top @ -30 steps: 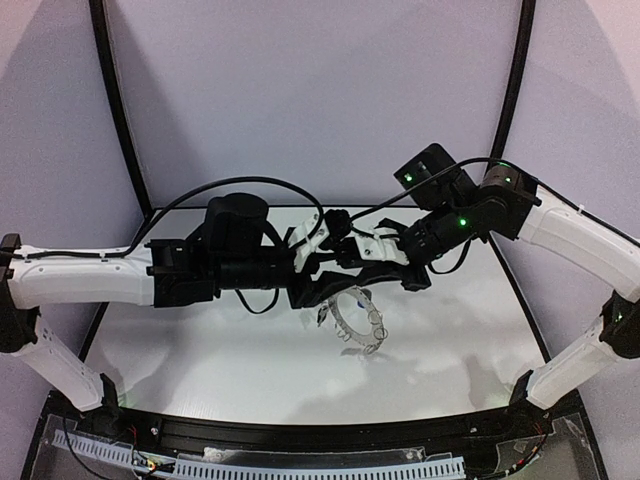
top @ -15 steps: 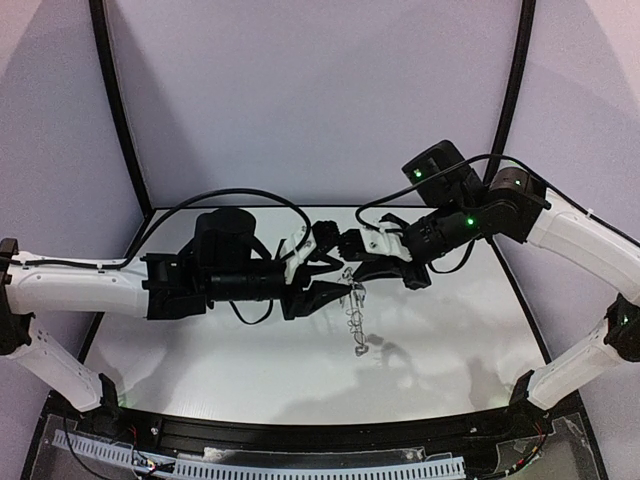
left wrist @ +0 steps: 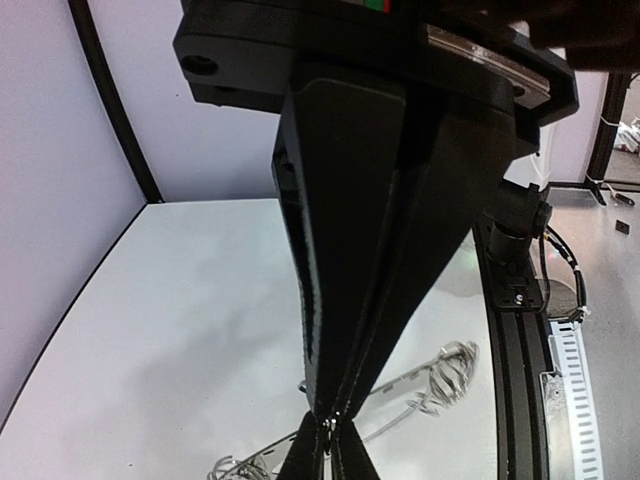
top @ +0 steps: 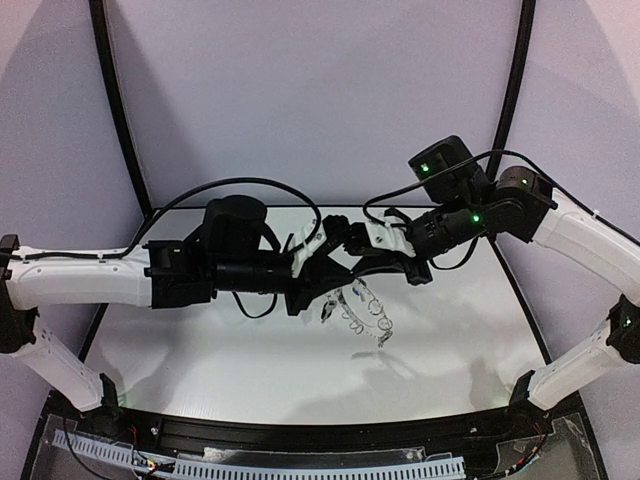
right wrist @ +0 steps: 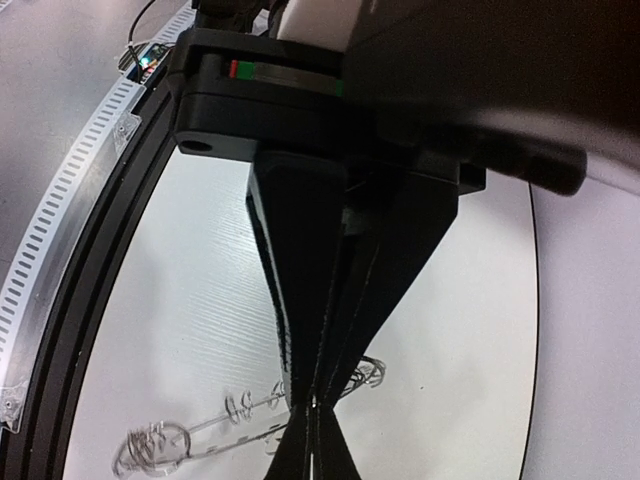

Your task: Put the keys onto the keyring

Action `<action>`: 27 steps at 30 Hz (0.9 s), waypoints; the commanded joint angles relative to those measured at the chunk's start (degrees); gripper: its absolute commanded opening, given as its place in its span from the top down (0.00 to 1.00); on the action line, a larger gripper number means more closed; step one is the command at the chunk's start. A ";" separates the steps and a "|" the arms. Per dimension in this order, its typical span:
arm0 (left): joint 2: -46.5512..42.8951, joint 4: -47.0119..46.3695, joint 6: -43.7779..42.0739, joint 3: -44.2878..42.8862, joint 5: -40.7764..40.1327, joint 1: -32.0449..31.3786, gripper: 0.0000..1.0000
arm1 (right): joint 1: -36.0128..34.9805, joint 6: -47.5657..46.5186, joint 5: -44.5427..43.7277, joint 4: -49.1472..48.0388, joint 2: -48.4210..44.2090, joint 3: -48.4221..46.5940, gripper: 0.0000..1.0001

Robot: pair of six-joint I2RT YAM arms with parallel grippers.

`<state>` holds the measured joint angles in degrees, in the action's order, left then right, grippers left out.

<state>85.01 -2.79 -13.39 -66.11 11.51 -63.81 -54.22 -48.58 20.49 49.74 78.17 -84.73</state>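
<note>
The keyring [top: 366,313] hangs tilted in the air over the middle of the table, with wire clips around its rim. My left gripper [top: 336,287] reaches in from the left and my right gripper [top: 357,270] from the right, and their tips meet at the ring's upper edge. In the left wrist view my left gripper [left wrist: 332,420] is shut, with a bright bit of metal pinched at its tips. The keyring [left wrist: 449,366] shows edge-on behind it. In the right wrist view my right gripper [right wrist: 312,400] is shut on the keyring [right wrist: 150,445]. No keys show in any view.
The white table [top: 200,350] lies below the ring, which casts a shadow [top: 392,362] on it. A black frame rail [top: 300,432] runs along the near edge, and curved black posts [top: 118,100] stand at the back corners.
My left gripper's jaws have closed at the ring's edge. The ring, hanging straight down half a second ago, has swung up to a tilted, flatter pose. The right gripper stays shut.
</note>
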 commanded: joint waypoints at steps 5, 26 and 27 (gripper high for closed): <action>3.67 6.30 -1.61 -5.18 -4.23 -0.45 0.99 | -0.20 2.98 4.49 -5.66 -1.99 1.23 1.00; -5.94 -26.12 -4.01 12.95 6.12 -0.42 0.99 | 7.54 17.66 17.52 -17.69 -15.33 15.28 0.59; -6.06 -26.30 -3.88 13.03 6.32 -0.43 0.99 | 7.68 18.11 18.93 -17.49 -15.15 15.47 0.60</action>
<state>82.85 -21.17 -16.71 -53.91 13.76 -64.14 -48.47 -36.69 31.05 32.21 61.89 -71.11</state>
